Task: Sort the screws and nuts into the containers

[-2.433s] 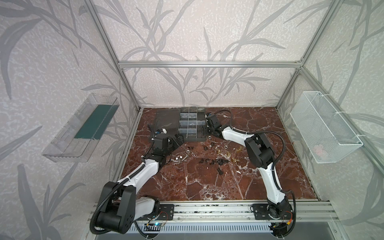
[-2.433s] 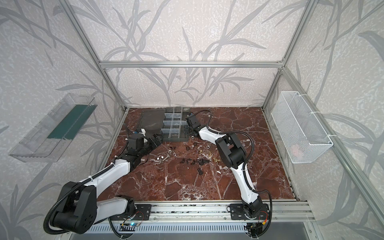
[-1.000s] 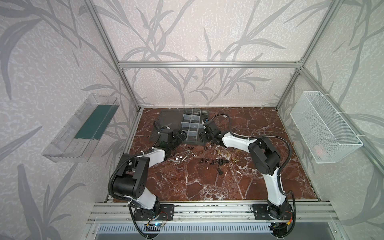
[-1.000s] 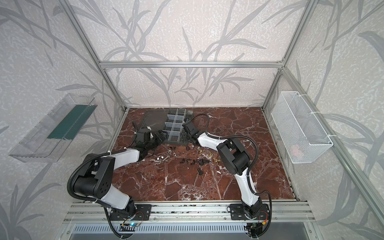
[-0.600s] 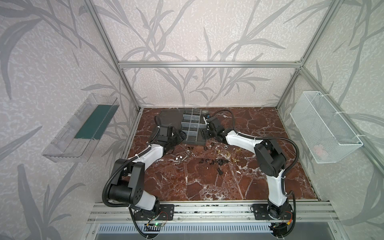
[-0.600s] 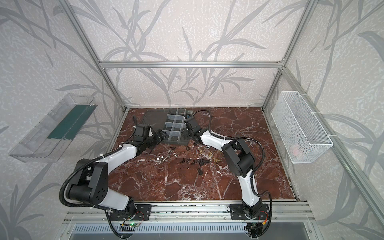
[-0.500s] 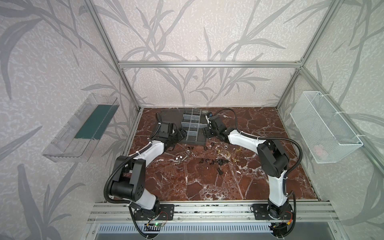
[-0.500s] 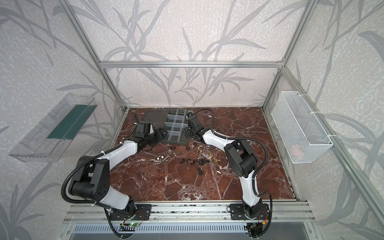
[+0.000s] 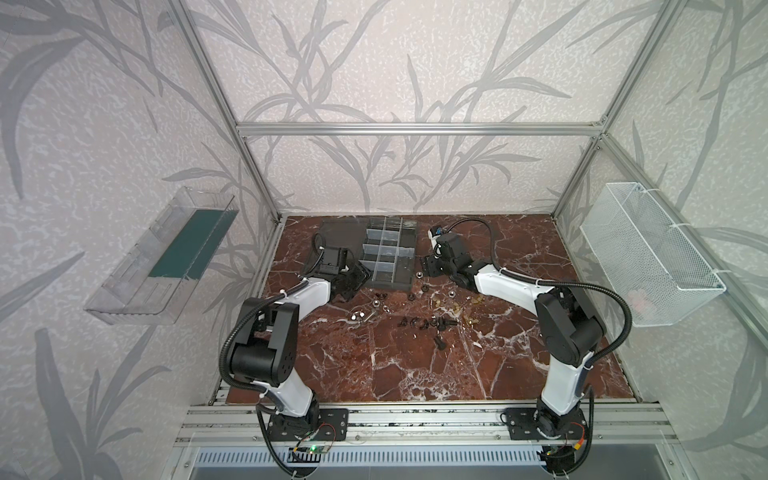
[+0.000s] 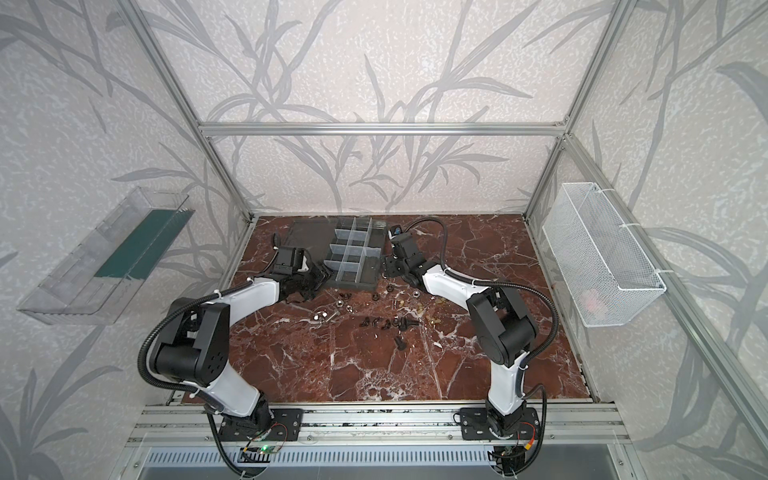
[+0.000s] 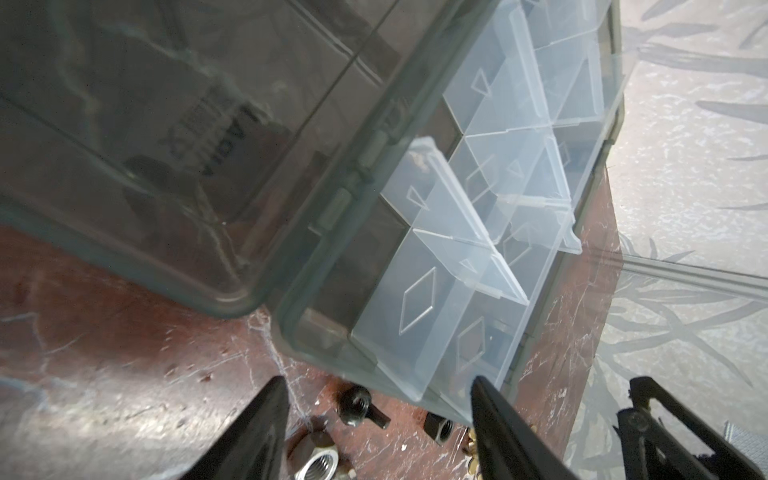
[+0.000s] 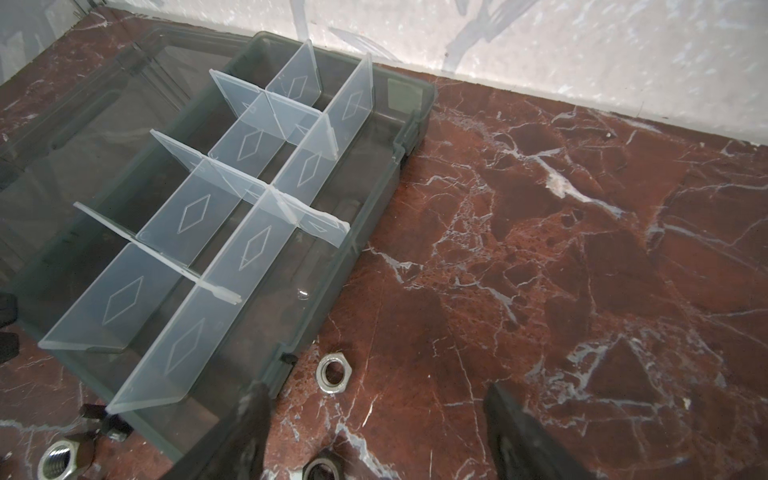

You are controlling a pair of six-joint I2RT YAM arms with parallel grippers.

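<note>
Top views, both: I log containers (image 9: 390, 286) upper centre, lid (image 9: 340, 232) open; nuts (image 9: 419, 275) and screws (image 9: 441, 324) loose on marble (image 9: 415, 365) just below; left gripper (image 11: 378, 380) and right gripper (image 12: 376, 388) each released, jaws apart, grasping nothing.

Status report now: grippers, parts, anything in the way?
Left gripper and right gripper open, empty, beside the case. Screws and nuts loose on table. Way looks free.

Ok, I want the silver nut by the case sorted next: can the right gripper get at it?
Probably yes. The nut lies flat on bare marble just ahead of the open right gripper, apart from the case; only that wall close by might crowd the grasp.
</note>
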